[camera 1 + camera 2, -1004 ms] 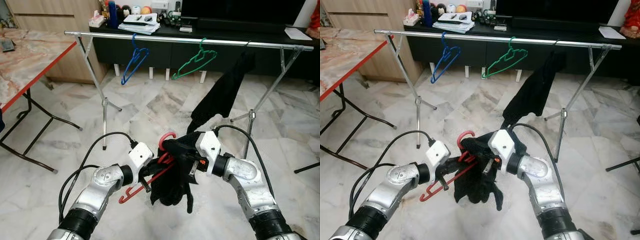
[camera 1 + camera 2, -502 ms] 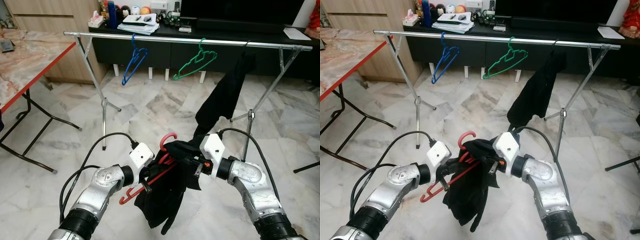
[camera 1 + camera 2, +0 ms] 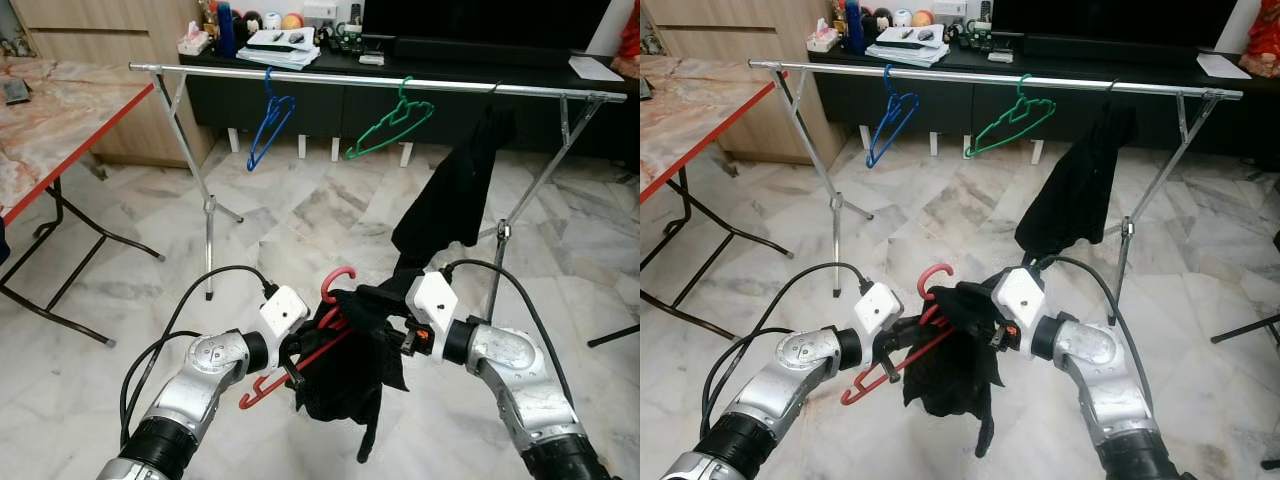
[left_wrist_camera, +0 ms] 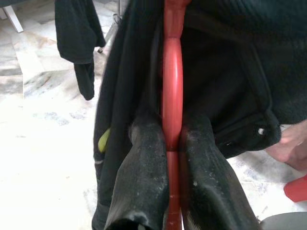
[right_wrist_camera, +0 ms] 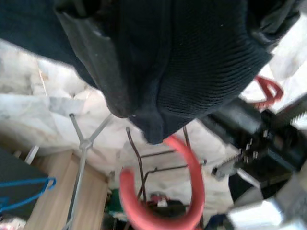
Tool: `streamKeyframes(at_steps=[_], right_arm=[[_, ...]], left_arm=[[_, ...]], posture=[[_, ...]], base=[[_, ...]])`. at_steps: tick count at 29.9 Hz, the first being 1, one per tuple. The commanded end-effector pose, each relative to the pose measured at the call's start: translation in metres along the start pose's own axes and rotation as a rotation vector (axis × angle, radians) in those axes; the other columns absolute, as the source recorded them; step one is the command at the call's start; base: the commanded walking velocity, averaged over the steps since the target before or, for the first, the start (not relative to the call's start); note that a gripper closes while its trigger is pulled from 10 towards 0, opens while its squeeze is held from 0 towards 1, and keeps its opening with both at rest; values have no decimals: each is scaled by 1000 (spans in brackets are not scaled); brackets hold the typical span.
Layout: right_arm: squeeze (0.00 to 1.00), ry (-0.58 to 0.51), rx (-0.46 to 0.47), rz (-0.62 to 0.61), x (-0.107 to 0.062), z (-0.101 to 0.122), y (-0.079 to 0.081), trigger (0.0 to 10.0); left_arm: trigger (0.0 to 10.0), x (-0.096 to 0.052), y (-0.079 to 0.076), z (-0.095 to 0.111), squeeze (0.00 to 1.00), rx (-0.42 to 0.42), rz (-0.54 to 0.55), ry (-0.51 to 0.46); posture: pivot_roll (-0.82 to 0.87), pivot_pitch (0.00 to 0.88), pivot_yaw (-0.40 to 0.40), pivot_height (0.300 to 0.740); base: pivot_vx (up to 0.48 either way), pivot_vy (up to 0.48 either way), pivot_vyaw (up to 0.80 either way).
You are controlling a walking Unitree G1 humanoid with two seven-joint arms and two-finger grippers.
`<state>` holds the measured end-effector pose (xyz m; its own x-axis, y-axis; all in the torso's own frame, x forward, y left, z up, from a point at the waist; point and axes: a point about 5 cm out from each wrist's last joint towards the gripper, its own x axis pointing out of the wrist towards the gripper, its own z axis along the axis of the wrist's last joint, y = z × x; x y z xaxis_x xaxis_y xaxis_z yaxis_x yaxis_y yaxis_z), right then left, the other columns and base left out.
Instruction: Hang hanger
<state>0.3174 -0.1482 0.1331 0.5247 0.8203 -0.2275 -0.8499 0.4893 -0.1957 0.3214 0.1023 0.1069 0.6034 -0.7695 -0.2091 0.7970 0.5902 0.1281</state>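
- Head views: I hold the red hanger [image 3: 300, 355] low in front of the chest, well short of the steel rail [image 3: 380, 80], so both arms can dress it first. My left tool [image 3: 292, 362] is clenched on its thin plastic bar. My right tool [image 3: 395, 335] is buried in the black garment [image 3: 345, 370]; I cannot tell if it is clenched. The knit cloth drapes limp over the hanger, one sleeve dangling toward the marble floor [image 3: 300, 220]. On the rail hang a blue hanger [image 3: 268, 125], a green hanger [image 3: 392, 122] and a dark cloth [image 3: 455, 190].
- Left wrist view: two rubbery black fingers [image 4: 139, 177] pinch the smooth red bar between them, with dark fabric on both sides.
- Right wrist view: ribbed knit hangs close; the hanger's rounded red hook [image 5: 184, 191] curls free beneath it, ready for the rail.
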Motion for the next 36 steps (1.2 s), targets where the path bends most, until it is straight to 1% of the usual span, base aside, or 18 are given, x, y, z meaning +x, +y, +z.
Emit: streamKeyframes(at_steps=[1,7,14,18,21,23,26,32,33,36], right_arm=[[1000,31,-5,39,0,-3,6,10000],[1000,77,-6,68,-3,-8,9,10000],[1000,106,-14,57,-5,-11,8,10000],[1000,111,-22,3,-6,-10,1,10000],[1000,151,-47,-27,-9,-12,-3,10000],[1000,157,-52,-32,-9,-12,-4,10000],[1000,215,-92,-68,-14,-15,-10,10000],[1000,238,-100,-47,-17,-17,-9,10000],[1000,271,-116,-26,-18,-18,-9,10000],[1000,303,-133,-31,-19,-20,-11,10000]], left_arm=[[10000,-3,6,4,0,-3,38,-27],[10000,-2,6,4,0,-5,41,-24],[10000,-2,6,3,0,-6,44,-22],[10000,-3,7,3,0,-8,43,-20],[10000,-3,7,2,0,-8,43,-16],[10000,-3,7,2,0,-9,43,-16],[10000,-3,7,2,0,-10,42,-11],[10000,-3,5,0,0,-9,29,2],[10000,-3,5,-1,0,-9,26,4],[10000,-3,5,-1,0,-8,25,6]], posture=[[-74,123,-8,740],[-74,121,-9,740],[-72,120,-9,740],[-72,122,-7,740],[-73,122,-7,740],[-73,123,-6,740],[-73,124,-4,740],[-75,126,-4,740],[-75,128,-4,740],[-76,128,-4,740]], base=[[0,0,0],[0,0,0],[0,0,0],[0,0,0],[0,0,0],[0,0,0],[0,0,0],[0,0,0],[0,0,0],[0,0,0]])
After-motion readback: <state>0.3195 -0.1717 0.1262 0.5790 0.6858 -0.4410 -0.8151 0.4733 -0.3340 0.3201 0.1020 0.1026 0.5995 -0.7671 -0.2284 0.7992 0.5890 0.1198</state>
